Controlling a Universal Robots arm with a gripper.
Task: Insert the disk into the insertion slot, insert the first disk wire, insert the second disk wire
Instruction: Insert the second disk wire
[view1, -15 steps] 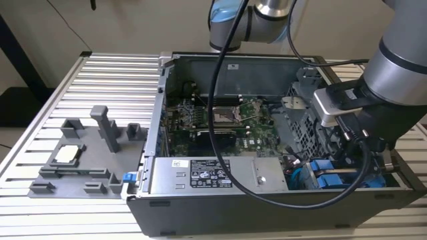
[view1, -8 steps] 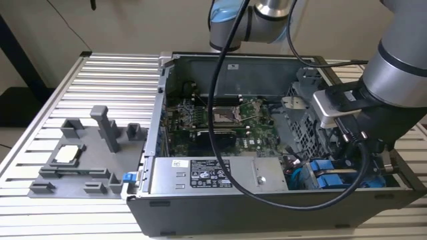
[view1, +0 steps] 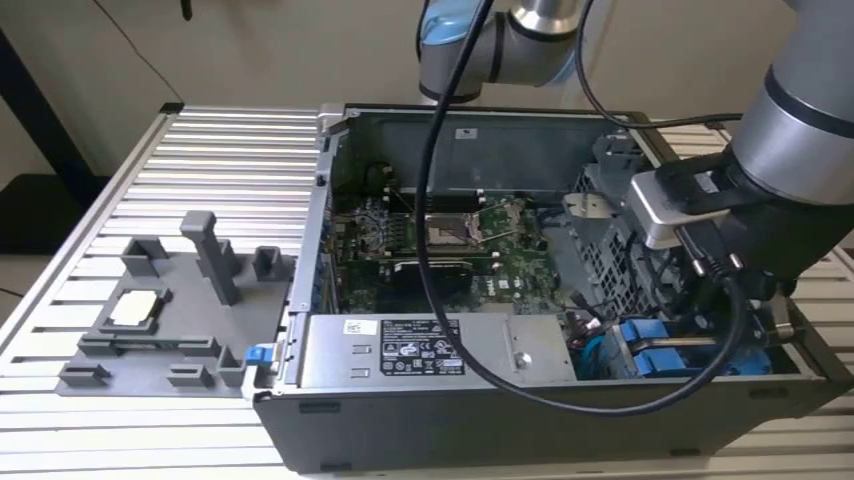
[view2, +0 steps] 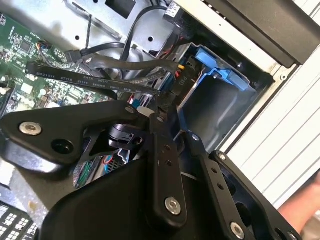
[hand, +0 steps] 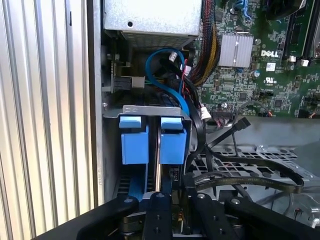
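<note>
The open computer case (view1: 534, 300) lies on the slatted metal table (view1: 200, 200), with the green circuit board (view1: 454, 240) at its centre. At about four o'clock in the exterior view, the disk (view1: 663, 348) stands in its slot, blue tabs up; the first wrist view shows those tabs (hand: 152, 137) too. The gripper (hand: 167, 197) hangs just above it, fingers narrowed onto a dark cable connector (view2: 167, 102).
</note>
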